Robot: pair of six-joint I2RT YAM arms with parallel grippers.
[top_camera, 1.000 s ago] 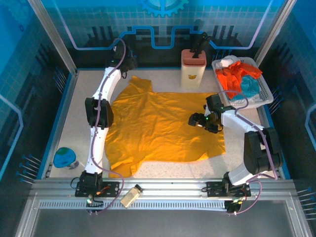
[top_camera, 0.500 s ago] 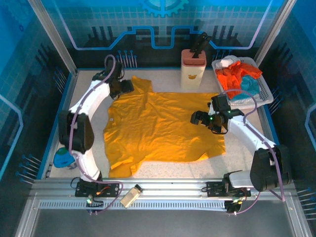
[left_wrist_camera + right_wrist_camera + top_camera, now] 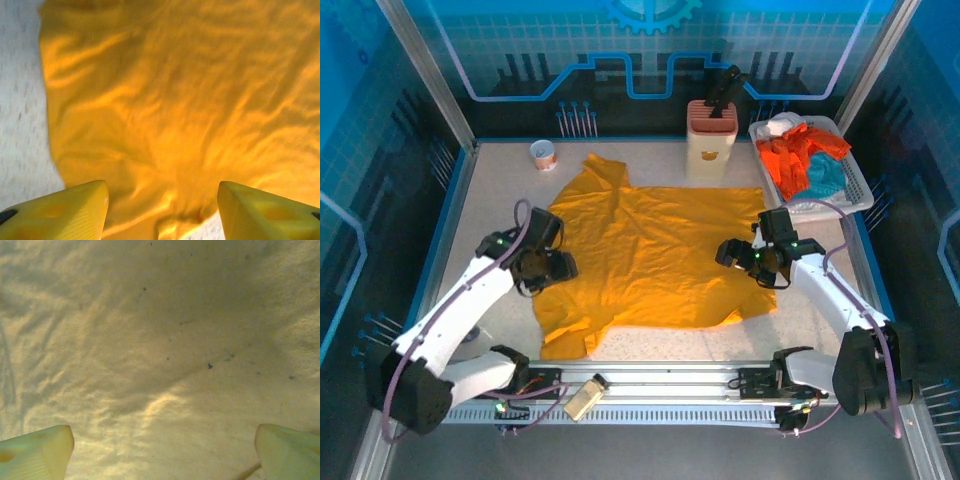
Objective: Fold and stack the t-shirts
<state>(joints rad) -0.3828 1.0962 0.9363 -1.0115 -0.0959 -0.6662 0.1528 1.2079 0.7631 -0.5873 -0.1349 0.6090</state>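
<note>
Your left gripper (image 3: 558, 268) has swung away from the far sleeve and come down to the near-left edge of the yellow shirt (image 3: 660, 250). The shirt lies spread across the middle of the table (image 3: 490, 190), wrinkled and not yet folded. The left wrist view shows the jaws apart with yellow cloth lying between the fingers (image 3: 75, 210) and nothing pinched. They seem to be narrowing, so you look to be setting up a grasp on that edge.

Your right gripper (image 3: 745, 262) has drifted a little nearer along the shirt's right side. It hangs over the cloth with its jaws wide and holds nothing.

Judging from this, smoothing is over and the first fold is about to start, with both hands at opposite edges. The orange-red shirt (image 3: 795, 155) and teal shirt (image 3: 825, 178) wait bunched in the basket (image 3: 860, 190) at the far right.
</note>
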